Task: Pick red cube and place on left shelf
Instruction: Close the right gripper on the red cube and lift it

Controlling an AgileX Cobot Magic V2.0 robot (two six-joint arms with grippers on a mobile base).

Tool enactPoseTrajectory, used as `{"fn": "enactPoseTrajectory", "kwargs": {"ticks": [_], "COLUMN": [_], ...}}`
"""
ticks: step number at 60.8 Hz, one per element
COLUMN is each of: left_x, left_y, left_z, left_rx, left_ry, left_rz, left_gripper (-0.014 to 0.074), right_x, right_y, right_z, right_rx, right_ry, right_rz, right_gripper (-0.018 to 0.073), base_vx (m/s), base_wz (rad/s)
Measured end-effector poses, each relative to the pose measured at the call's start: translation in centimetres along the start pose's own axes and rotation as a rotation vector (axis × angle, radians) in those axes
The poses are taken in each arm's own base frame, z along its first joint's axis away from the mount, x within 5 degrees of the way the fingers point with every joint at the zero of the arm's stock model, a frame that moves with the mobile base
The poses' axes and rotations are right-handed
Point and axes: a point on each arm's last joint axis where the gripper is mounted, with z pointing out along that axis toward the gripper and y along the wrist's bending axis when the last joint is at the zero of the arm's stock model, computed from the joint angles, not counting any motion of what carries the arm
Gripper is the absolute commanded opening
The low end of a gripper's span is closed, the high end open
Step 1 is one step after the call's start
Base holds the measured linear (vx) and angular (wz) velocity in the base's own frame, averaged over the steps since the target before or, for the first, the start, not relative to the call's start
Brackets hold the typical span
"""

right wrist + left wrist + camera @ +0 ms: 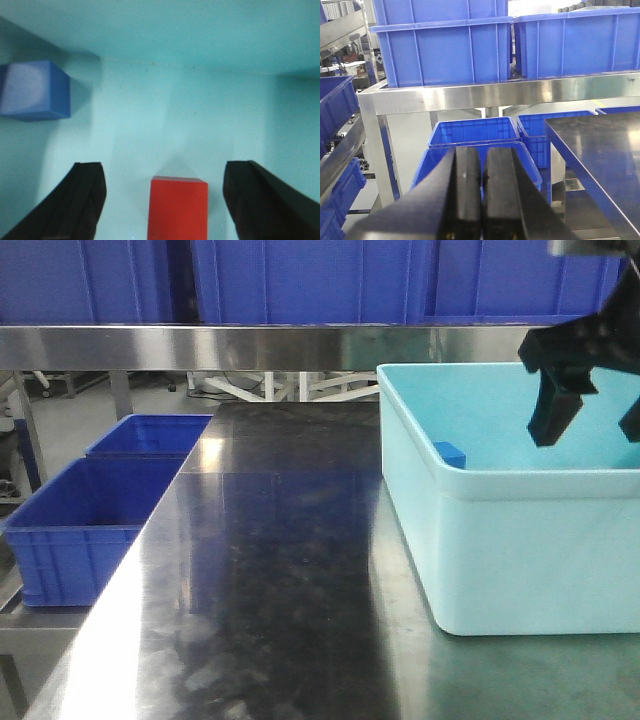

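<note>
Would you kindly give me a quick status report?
Right gripper open, straddling red cube in cyan tub. Left gripper shut, empty. Blue block aside, not blocking.

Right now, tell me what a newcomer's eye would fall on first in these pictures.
The small red cube sits on the floor of the pale cyan plastic tub, straddled by the open right gripper. A small blue block lies farther in, at the left of that wrist view. Beyond the tub, large dark-blue plastic crates line the brushed steel shelf.
</note>
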Motion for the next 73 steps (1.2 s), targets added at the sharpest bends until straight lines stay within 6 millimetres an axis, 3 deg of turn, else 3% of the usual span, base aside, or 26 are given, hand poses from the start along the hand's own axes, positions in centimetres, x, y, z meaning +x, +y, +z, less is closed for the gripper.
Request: {"fn": "enactPoseTrajectory", "kwargs": {"ticks": [36,43,56,66,73], "left_x": [0.0,0.0,0.0,0.0,0.0], "left_y": [0.0,0.0,0.0,0.0,0.0], "left_z": [0.0,0.0,0.0,0.0,0.0], "left_rx": [0.0,0.0,0.0,0.0,0.0], "left_ry": [0.0,0.0,0.0,0.0,0.0], "left_rz": [0.0,0.0,0.0,0.0,0.0], "left_gripper": [0.0106,0.0106,0.0106,0.0106,0.0106], "right_x": [1.3,1.4,1.3,0.8,-0.4], "right_y": [-0.5,-0.5,-0.5,-0.5,-0.4], "right_z": [3.7,3.8,3.8,2.2,-1.0], "right_rx": [0.066,0.068,0.068,0.06,0.036], "right_ry": [0.157,0.158,0.156,0.097,-0.047], "right_rz": [-0.072,-0.076,-0.078,-0.074,-0.068], "right_gripper": [0.058,0.0465,0.0038,0.006,0.0057], "base_vx": [0.0,0.0,0.0,0.0,0.0], "base_wz": [0.0,0.0,0.0,0.0,0.0]}}
